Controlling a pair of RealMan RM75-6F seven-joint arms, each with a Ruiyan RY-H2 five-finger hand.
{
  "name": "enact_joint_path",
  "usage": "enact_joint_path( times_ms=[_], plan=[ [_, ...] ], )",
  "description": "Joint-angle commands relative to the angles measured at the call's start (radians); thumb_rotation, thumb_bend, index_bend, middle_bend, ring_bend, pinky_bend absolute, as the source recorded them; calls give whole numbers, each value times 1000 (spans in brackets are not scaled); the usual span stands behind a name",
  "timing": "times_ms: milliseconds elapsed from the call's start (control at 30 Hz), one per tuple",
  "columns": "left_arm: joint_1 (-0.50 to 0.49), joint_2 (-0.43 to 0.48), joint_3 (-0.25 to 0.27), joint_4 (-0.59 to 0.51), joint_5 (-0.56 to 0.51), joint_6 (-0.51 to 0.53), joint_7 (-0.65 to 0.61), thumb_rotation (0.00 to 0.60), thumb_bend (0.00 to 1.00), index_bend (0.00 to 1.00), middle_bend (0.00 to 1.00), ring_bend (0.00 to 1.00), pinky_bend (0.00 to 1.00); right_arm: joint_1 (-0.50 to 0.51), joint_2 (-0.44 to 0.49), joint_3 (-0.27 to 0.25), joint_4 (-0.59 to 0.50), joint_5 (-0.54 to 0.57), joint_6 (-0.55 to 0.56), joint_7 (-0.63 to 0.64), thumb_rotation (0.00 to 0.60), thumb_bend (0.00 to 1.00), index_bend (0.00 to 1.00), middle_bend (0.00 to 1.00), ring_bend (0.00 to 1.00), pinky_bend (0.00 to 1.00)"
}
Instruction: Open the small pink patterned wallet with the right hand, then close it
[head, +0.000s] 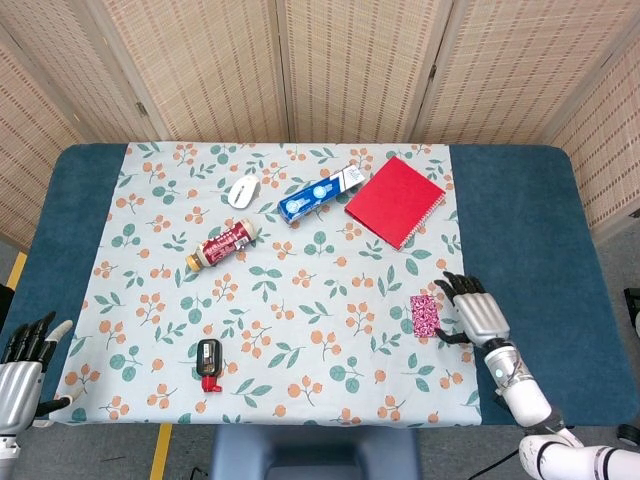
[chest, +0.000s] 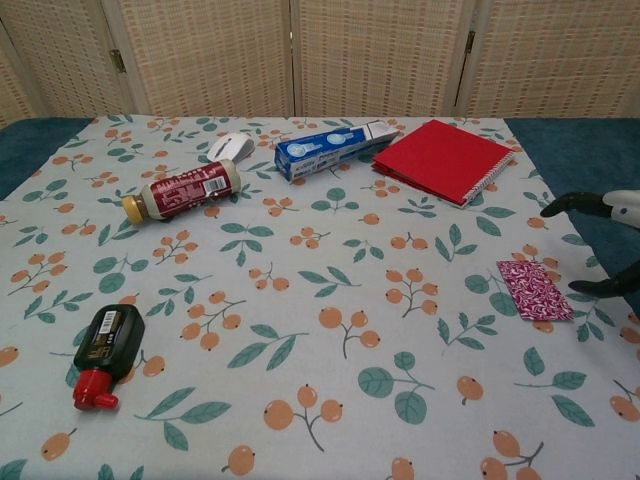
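Note:
The small pink patterned wallet (head: 425, 314) (chest: 535, 290) lies flat and shut on the floral cloth near its right edge. My right hand (head: 477, 310) (chest: 612, 240) hovers just to the right of it, fingers spread, apart from the wallet and holding nothing. My left hand (head: 22, 365) is held up at the front left corner of the table with its fingers apart and empty; the chest view does not show it.
A red notebook (head: 395, 200), a blue toothpaste box (head: 320, 194), a white mouse (head: 243, 190) and a red bottle (head: 224, 245) lie across the back half of the cloth. A small black bottle with a red cap (head: 208, 363) lies at the front left.

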Motion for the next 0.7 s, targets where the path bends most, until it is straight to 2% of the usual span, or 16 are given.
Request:
enact_joint_path(
  times_ms=[33, 100, 233, 400, 533, 700],
  plan=[
    [-2, 1, -6, -7, -2, 4, 4, 600, 208, 140, 0, 65, 0, -79, 86, -9, -88, -99, 165, 0, 545, 324, 101, 69, 0, 0],
    [-3, 0, -11, -12, -3, 9, 16, 600, 209, 140, 0, 65, 0, -114, 112, -17, -116, -140, 236, -2, 599, 324, 117, 78, 0, 0],
    [-4, -9, -23, -29, -4, 25, 53, 600, 210, 139, 0, 66, 0, -204, 172, -42, -164, -237, 390, 29, 600, 323, 129, 88, 2, 0],
    [-6, -11, -32, -52, -6, 33, 86, 600, 210, 140, 0, 66, 0, -301, 217, -66, -178, -304, 519, 97, 600, 323, 129, 90, 3, 0],
    [-5, -12, -36, -72, -13, 34, 115, 600, 210, 140, 0, 66, 0, -353, 232, -80, -169, -353, 580, 135, 600, 324, 129, 90, 0, 0],
    [-7, -17, -40, -88, -15, 36, 137, 600, 210, 140, 0, 65, 0, -374, 231, -78, -155, -377, 581, 163, 600, 323, 129, 90, 0, 0]
  ],
)
